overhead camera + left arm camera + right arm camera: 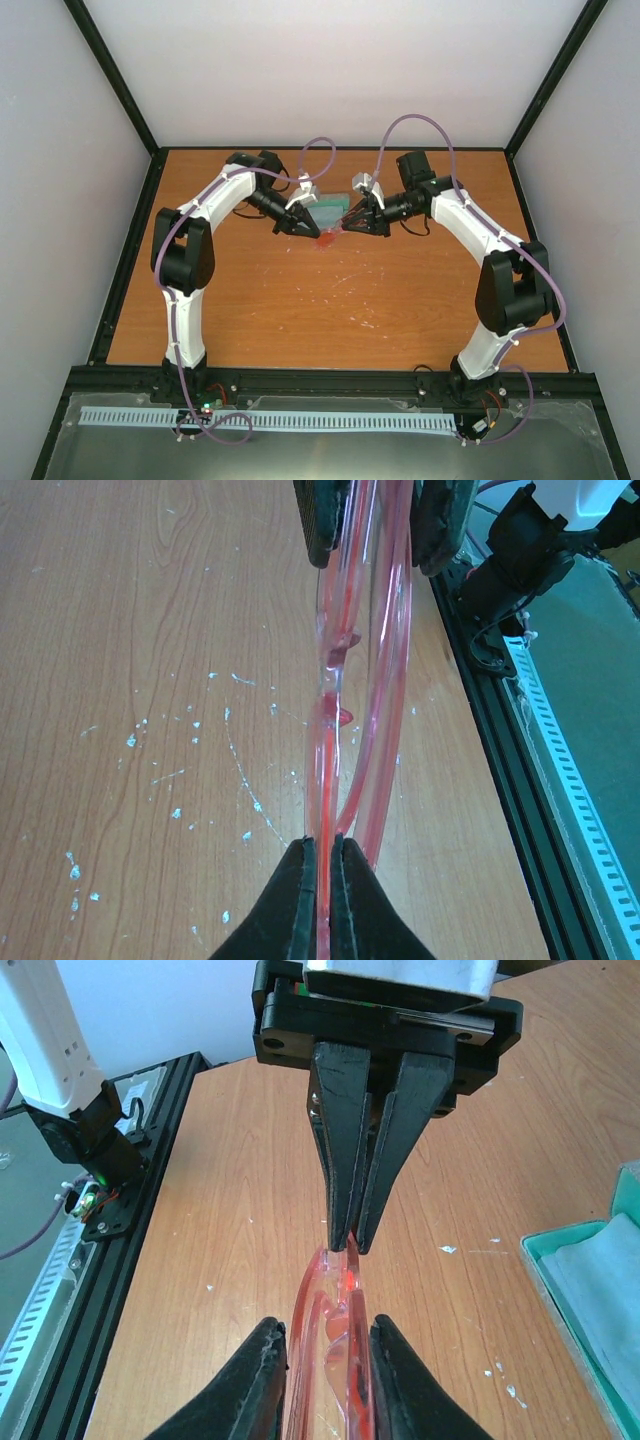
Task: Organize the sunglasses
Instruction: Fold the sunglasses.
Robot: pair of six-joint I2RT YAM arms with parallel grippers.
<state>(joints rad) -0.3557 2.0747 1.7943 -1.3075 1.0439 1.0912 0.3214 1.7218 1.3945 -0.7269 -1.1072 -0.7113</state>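
Note:
The sunglasses (327, 240), red-pink and translucent with arms folded, hang in the air above the wooden table between both grippers. My left gripper (308, 232) is shut on one end of the frame; in the left wrist view its jaws (322, 855) pinch the thin edge of the sunglasses (340, 700). My right gripper (345, 228) is closing on the other end. In the right wrist view its fingers (325, 1325) are on both sides of the folded sunglasses (335, 1370). The left gripper (347, 1240) shows opposite it.
The grey case with teal lining (328, 210) lies open just behind the grippers. Its rim (535, 1250) shows at the right wrist view's right edge, with a pale blue cloth (605, 1275) in it. A black rail (490, 680) borders the table.

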